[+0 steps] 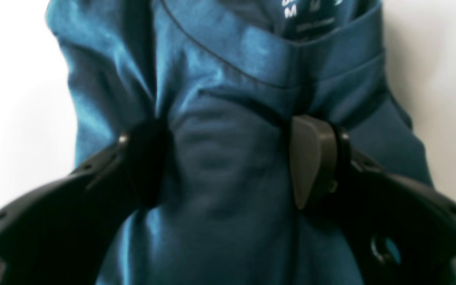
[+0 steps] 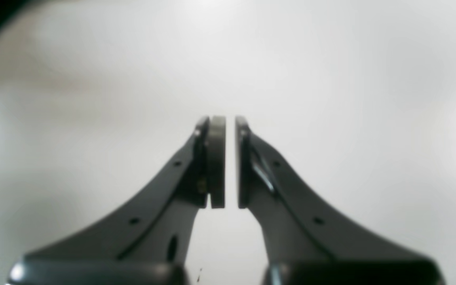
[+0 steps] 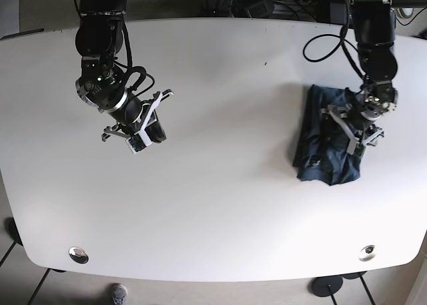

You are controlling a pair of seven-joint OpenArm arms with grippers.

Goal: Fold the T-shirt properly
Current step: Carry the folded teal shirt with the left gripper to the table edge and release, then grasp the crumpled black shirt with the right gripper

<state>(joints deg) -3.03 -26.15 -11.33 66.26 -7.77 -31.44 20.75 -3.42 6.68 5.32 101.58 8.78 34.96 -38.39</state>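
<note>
T-shirt [image 3: 328,143]: folded compact on worktop [image 3: 220,185]; judged nearly finished. Left tool [image 1: 228,162] spread wide, pressed against cloth. Right tool [image 2: 230,162] almost closed, empty.

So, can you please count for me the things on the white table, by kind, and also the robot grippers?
T-shirt, teal, folded: 1
Grippers: 2, left gripper with jaws apart over the shirt, right gripper with jaws nearly closed, holding nothing
Total: 3

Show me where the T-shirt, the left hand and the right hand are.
T-shirt [image 3: 319,159], base view, lower folded part.
left hand [image 1: 228,162], left wrist view, between the open fingertips.
right hand [image 2: 230,162], right wrist view, gap between the fingertips.
</note>
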